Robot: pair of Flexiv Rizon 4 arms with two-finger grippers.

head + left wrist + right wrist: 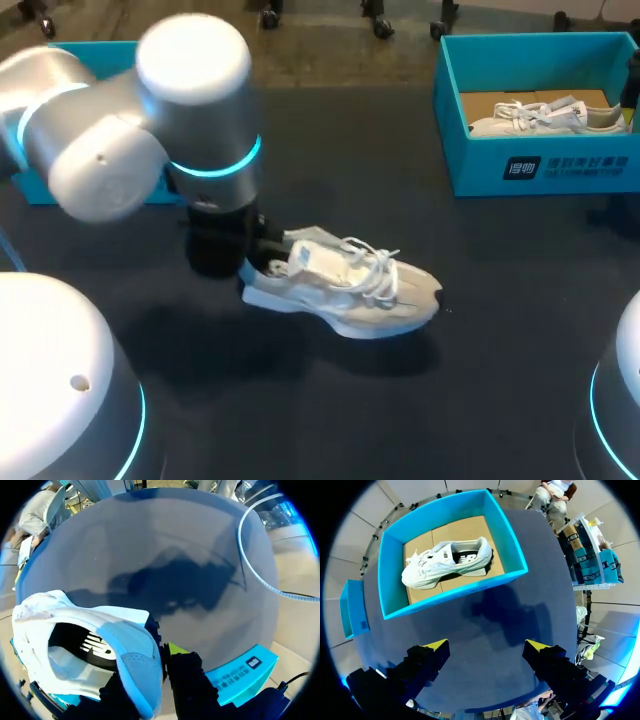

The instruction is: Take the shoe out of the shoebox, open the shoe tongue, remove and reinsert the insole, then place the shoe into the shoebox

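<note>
A white lace-up shoe [345,285] is held in the air above the middle of the dark table, toe pointing right. My left gripper [255,255] is at its heel. In the left wrist view the heel collar of the shoe [75,645] sits between the two fingers, and the left gripper [159,665] is shut on it. The shoe's opening and dark lining show beside the fingers. My right gripper [487,647] hangs open above bare table, with nothing between its fingers. Ahead of it stands the blue shoebox [455,592].
The blue shoebox [540,165] stands at the back right and holds a second white shoe [545,117] [445,562] on brown card. A second blue shoebox stands at the back left, partly hidden by my left arm.
</note>
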